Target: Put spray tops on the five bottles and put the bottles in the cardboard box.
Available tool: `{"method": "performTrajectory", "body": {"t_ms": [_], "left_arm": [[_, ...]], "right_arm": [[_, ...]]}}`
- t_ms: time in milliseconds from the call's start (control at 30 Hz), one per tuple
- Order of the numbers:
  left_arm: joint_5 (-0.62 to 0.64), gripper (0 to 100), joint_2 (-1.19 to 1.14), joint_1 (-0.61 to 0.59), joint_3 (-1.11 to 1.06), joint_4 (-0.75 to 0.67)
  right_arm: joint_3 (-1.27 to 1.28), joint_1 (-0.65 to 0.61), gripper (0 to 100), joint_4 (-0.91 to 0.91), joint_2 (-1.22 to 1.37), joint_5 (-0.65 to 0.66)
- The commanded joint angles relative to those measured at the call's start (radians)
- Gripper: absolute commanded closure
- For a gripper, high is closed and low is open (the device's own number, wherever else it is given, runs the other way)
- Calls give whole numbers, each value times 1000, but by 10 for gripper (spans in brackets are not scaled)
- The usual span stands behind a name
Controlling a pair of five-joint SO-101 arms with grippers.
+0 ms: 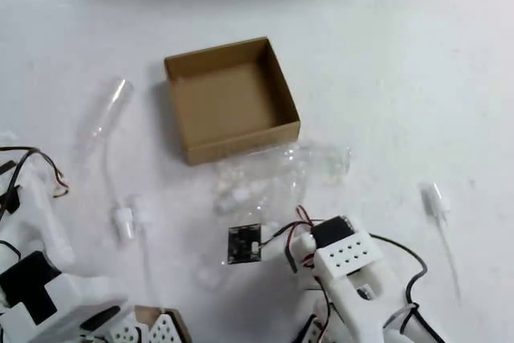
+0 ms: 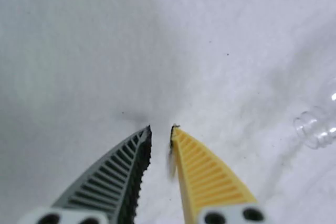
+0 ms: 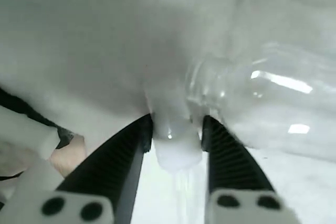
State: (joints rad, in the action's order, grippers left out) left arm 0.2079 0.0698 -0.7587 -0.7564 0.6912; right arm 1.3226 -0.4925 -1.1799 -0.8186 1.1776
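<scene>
The held spray top is a white, rounded plastic piece. It sits between the two black ribbed fingers of the right gripper, which is clenched on it from both sides. The held spray top lies just beside the threaded neck of a clear bottle. That bottle is transparent, shows bright highlights and lies on its side. Whether top and neck touch cannot be told.

In the high view, a cluster of clear bottles lies on the white tabletop, just on the near side of the cardboard box. Their outlines merge, so their number cannot be told. The right arm stands near of this cluster. The cardboard box is brown, square, shallow and open at the top, and sits at the middle of the tabletop.

A single clear bottle lies on its side left of the cardboard box. Near of it lies a second spray top, white, with a thin tube running toward the far side. A third spray top lies well apart at the right, its tube pointing to the near side.

The left arm is at the near left corner. The left gripper has one grey and one yellow finger. It is released, with a narrow gap at the tips, and holds nothing above the tabletop. A threaded bottle neck lies to one side of it.
</scene>
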Motion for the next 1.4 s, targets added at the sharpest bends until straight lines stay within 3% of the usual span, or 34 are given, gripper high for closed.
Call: {"method": "performTrajectory", "body": {"t_ms": [0,200,500,667,900,1167,1367], "left_arm": [[0,923,2,8,25,-17],[0,924,2,8,25,-17],[0,924,2,8,25,-18],[0,924,2,8,25,-17],[0,924,2,7,25,-12],[-66,924,4,7,8,-20],[-68,924,4,7,6,-20]], "right_arm": [[2,10,984,4,4,5],[-112,199,984,-62,4,5],[-434,657,983,-199,10,0],[-485,831,983,-137,13,-143],[-407,906,981,74,15,-381],[-315,921,981,265,27,-393],[-365,928,982,312,200,-393]]}}
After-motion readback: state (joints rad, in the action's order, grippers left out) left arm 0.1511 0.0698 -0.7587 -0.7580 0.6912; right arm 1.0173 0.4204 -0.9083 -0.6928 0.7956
